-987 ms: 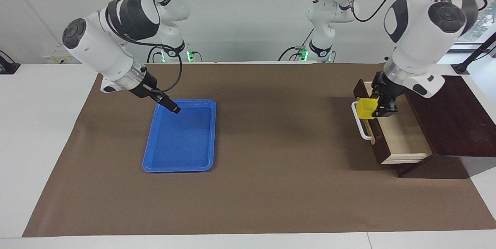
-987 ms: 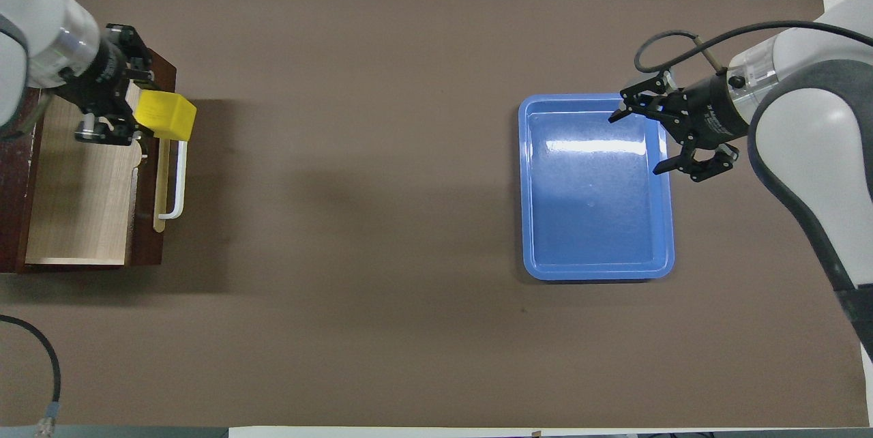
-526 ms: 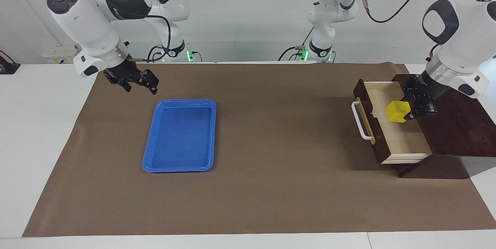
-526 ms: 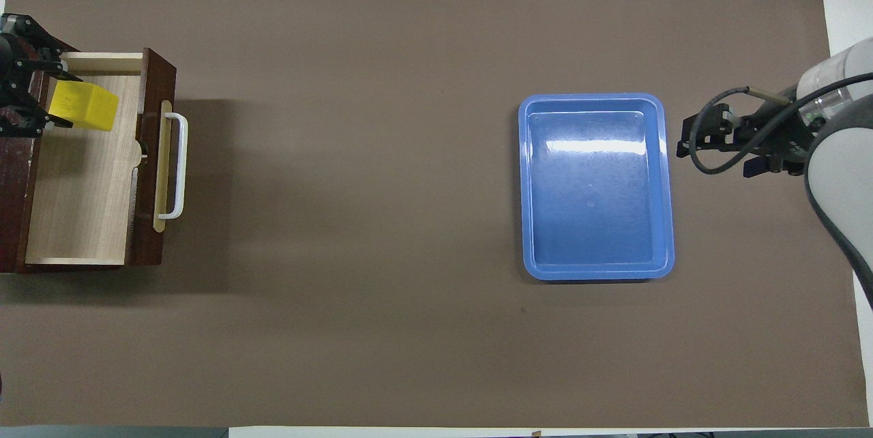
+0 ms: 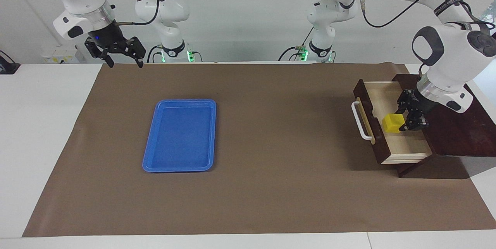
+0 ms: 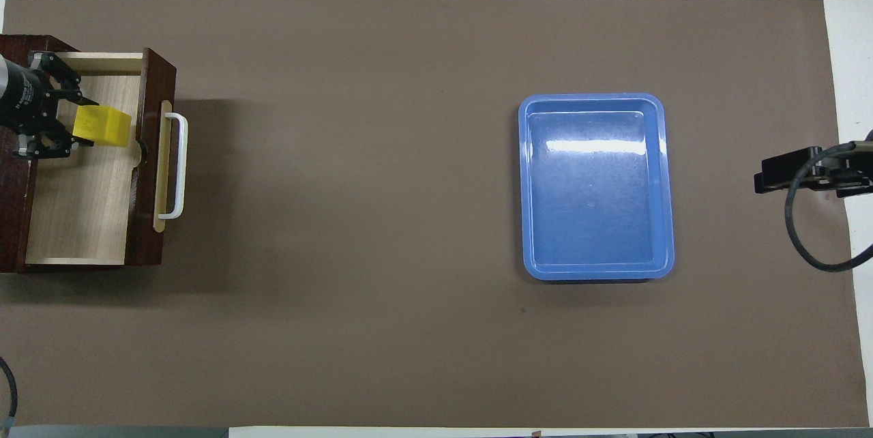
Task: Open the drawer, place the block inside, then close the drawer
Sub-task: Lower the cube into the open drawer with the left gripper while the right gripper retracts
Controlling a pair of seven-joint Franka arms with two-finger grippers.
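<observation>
Starting at the right arm's end of the table, the right gripper [image 5: 122,57] hangs in the air with its fingers spread wide and nothing between them, over the edge of the brown mat [image 5: 271,187] at that end. Below it and toward the middle of the table lies the blue tray [image 5: 180,135], flat on the mat and well apart from that gripper. At the left arm's end stands the dark wooden box [image 5: 457,125] with its drawer [image 5: 403,144] pulled out, the white handle [image 5: 358,121] pointing toward the middle of the table. The left gripper [image 5: 407,123] is down inside the open drawer, its fingers clamped on the yellow block [image 5: 392,123], which sits at the gripper's tips, low over the pale wood floor; whether it touches the floor cannot be told
</observation>
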